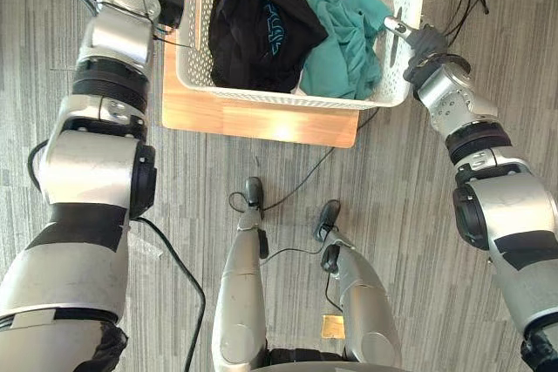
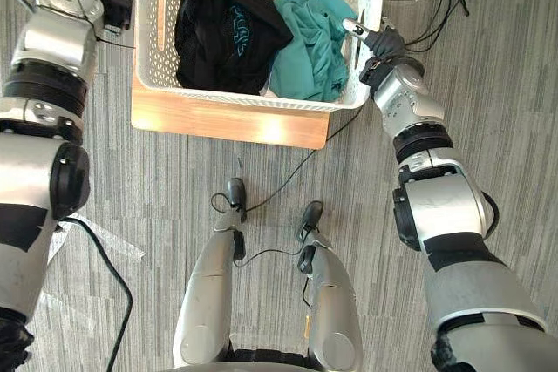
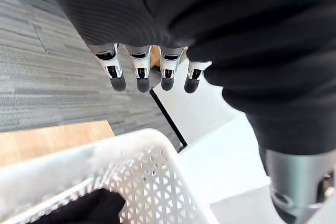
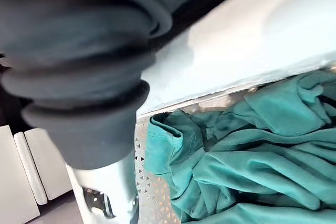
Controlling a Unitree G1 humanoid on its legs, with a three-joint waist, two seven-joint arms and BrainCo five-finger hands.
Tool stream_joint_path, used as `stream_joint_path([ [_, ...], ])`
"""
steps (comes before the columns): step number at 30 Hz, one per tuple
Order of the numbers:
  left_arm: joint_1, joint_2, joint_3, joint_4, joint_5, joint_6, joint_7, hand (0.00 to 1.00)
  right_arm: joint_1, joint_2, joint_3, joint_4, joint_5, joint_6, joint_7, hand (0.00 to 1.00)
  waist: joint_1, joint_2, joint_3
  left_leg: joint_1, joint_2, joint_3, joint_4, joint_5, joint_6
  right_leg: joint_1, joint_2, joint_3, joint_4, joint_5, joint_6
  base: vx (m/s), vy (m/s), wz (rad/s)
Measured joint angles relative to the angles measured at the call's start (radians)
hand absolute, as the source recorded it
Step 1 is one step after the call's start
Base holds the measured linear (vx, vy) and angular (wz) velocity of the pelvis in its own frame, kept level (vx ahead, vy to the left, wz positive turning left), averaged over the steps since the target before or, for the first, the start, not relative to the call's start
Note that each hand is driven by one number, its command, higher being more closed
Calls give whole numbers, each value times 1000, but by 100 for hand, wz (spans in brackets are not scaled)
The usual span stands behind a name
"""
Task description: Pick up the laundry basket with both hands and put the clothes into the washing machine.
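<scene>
Laundry basket (image 1: pixel 261 98) crosswise between arms | left robot hand (image 3: pixel 140 74) above left end, uncurled, empty | right robot hand (image 1: pixel 423 39) at right rim, grip unclear

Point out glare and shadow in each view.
Left eye view: glare patch on the board under the basket. Right wrist view: teal cloth evenly lit, folds softly shadowed. Left wrist view: left hand dark against bright surroundings.
</scene>
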Motion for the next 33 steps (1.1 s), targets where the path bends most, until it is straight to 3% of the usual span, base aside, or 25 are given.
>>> stream_joint_path([
  [8, -3, 40, -3, 3, -75, -4, -3, 0, 5, -91, 6, 68, -36, 30, 29, 0, 46, 0, 0, -8, -3, -25, 2, 1, 0, 6, 0, -25, 0, 0, 0, 37, -17, 8],
  [16, -1, 37, -37, 76, -66, 5, -75, 0, -11, -112, 109, 102, -57, 39, 42, 0, 45, 0, 0, -9, -5, -43, -8, 14, -12, 15, 2, -44, -3, 0, 0, 11, -14, 5],
  [33, -1, 8, -112, 119, -67, 23, -118, 0, -88, -107, 138, 98, -41, 25, 44, 0, 16, -18, 10, -83, 6, -51, -11, 32, -4, -26, 27, -54, -72, 54, -15, 15, -20, -2],
])
